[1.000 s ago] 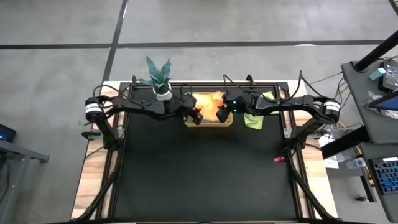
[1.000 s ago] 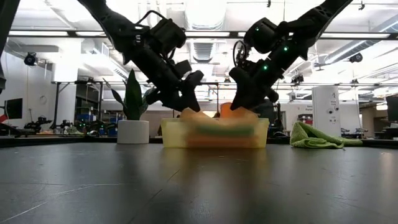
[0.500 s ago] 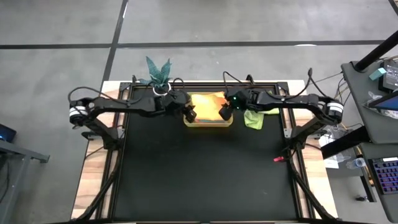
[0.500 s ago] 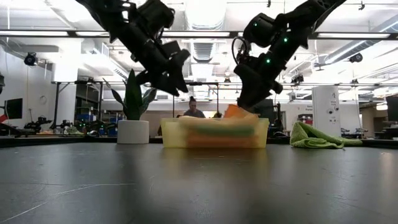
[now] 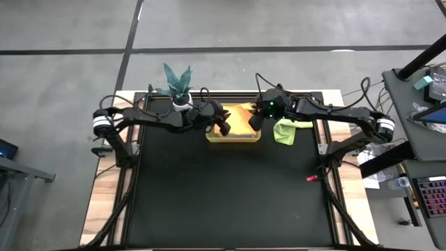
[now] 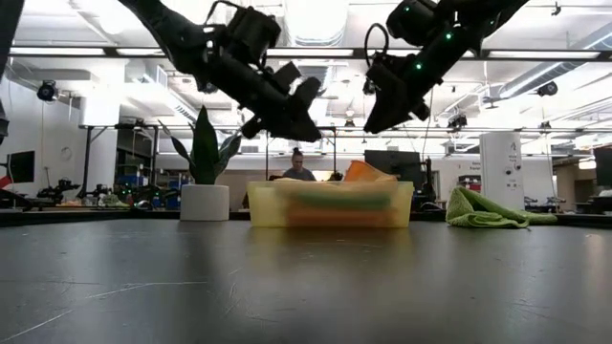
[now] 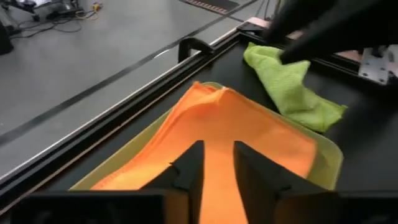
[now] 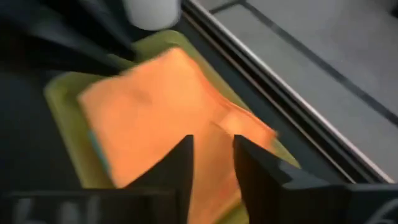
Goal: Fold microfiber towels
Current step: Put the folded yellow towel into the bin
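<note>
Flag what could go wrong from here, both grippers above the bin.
1. Both grippers, left gripper and right gripper, hang close together over the same bin; reaching in together could make them collide.
2. The orange towel lies humped over others in the bin; a pinch might lift several at once or drag the light bin.
3. The lime green towel sits crumpled beside the bin under the right arm; the arm could snag it.

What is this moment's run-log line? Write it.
left gripper: above bin, empty | right gripper: above bin, empty | orange cloth: in bin | green cloth: beside bin
</note>
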Available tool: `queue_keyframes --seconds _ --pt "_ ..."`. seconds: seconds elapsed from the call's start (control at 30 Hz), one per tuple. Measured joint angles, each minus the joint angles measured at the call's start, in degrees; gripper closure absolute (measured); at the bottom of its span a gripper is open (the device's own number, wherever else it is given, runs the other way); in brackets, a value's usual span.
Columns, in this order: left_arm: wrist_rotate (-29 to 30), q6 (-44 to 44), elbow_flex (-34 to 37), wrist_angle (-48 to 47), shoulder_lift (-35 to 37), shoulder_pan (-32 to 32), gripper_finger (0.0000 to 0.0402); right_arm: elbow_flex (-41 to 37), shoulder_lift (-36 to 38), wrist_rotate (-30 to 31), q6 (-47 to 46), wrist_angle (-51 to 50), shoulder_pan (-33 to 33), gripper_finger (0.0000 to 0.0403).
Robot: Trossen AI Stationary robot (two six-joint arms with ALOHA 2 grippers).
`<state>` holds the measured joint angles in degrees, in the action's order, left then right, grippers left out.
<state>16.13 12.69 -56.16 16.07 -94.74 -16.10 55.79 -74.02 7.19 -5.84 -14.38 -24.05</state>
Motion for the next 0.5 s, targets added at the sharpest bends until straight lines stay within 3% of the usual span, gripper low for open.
queue_keyframes --seconds 0.2,0.5 --pt "0.26 0.31 -0.51 3.0 -4.58 -0.91 0.0396 -0.03 -5.05 -5.93 1.69 4.87 0.02 0.0383" --pt "0.59 0.43 -1.92 2.62 -11.71 -1.42 0.04 -0.15 -15.32 -5.59 2.05 10.8 -1.06 0.0394"
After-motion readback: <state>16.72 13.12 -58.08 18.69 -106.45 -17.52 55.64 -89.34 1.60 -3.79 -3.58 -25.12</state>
